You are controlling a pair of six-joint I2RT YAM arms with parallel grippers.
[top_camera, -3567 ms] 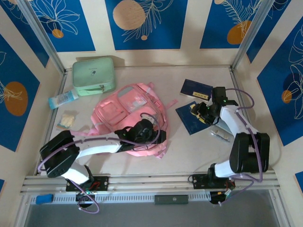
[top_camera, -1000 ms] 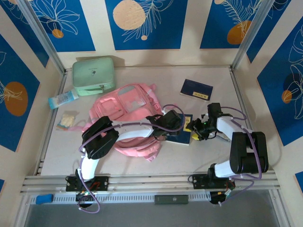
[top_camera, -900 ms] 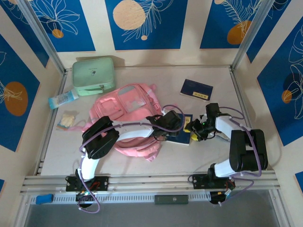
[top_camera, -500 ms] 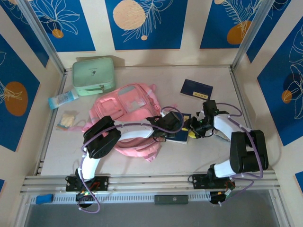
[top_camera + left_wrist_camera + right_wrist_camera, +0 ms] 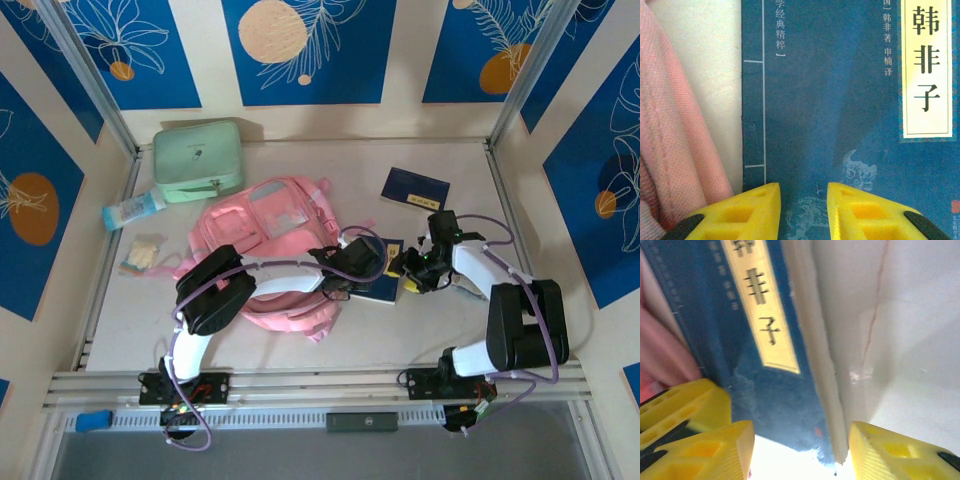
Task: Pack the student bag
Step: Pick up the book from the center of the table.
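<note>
Left gripper (image 5: pixel 804 202) reached near book (image 5: pixel 386 290); one far book (image 5: pixel 415 188), one student bag (image 5: pixel 265 222)

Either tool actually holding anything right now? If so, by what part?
No grip shows. Left tool hovers open over the blue book's cover near the spine; right tool straddles its page-edge corner, jaws clear of it.

A robot lab cell
Aluminium posts (image 5: pixel 92 85) are framing the counter (image 5: pixel 350 160), blue leaf-print panels (image 5: pixel 310 50) are lining the walls, and two robot arms (image 5: pixel 520 320) are sitting bolted to a rail (image 5: pixel 320 385) at its near edge.
</note>
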